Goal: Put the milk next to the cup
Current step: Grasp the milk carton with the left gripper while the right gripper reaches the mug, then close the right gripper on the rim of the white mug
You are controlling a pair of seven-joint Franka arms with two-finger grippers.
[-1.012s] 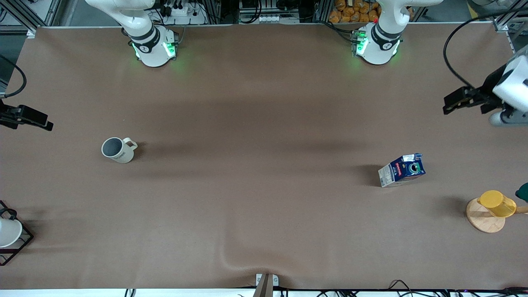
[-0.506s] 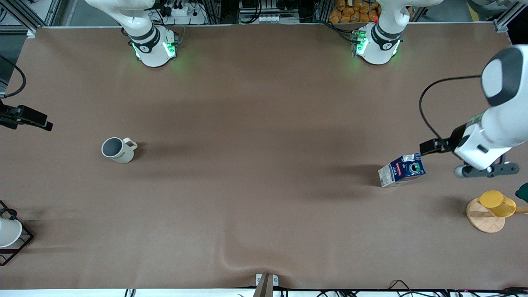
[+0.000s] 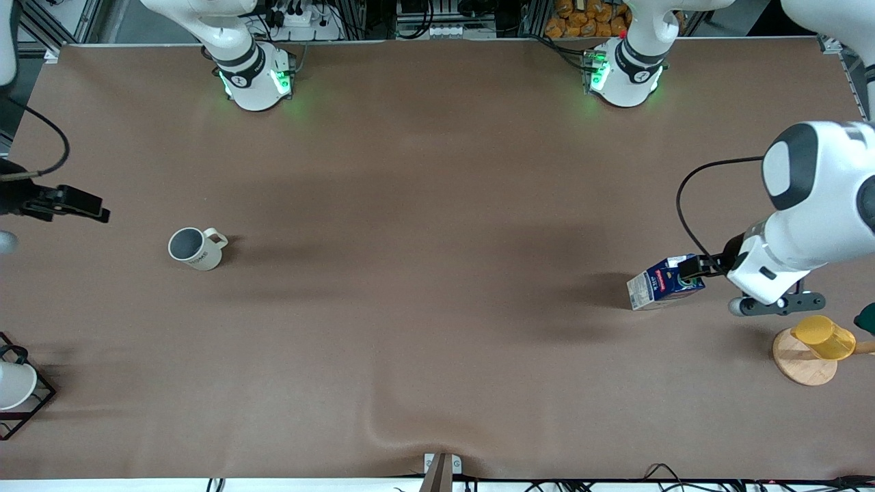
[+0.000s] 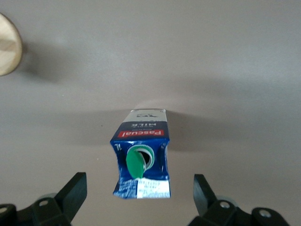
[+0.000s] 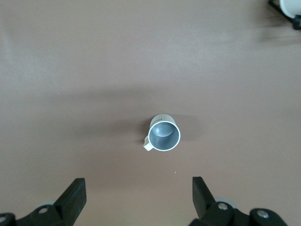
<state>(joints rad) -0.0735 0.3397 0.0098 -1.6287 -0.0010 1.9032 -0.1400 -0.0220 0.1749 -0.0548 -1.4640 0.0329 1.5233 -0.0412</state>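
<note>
Bench (image 3: 424, 205): brown surface that carries every item listed here.
Left arm (image 3: 806, 205): white; reaches in from the left arm's end of the bench.
Left claw (image 4: 140, 200): spread wide, holds nothing; hangs over the bench just beside the milk carton, whose capped top lies between the two fingers in the left wrist view, clear of both.
Right claw (image 5: 139, 200): wide open and empty; up in the air near the mug, at the right arm's end of the bench.
Wooden disc (image 3: 801, 362): round; at the left arm's end, nearer the front camera than the milk carton; foot of the stand that holds the yellow cup.
Milk carton (image 3: 664, 283): dark-blue gable-top, white side panel, red label band, green round cap (image 4: 137, 162); upright on the bench toward the left arm's end, well apart from the mug.
Yellow cup (image 3: 823, 336): hangs on the wooden stand, above the disc.
Mug (image 3: 195, 249): cream-beige, grey inside, small loop handle, dark lettering; upright toward the right arm's end.
White cup (image 3: 14, 385): in a black wire rack (image 3: 34, 403) at the bench edge, right arm's end; partly cut off.
</note>
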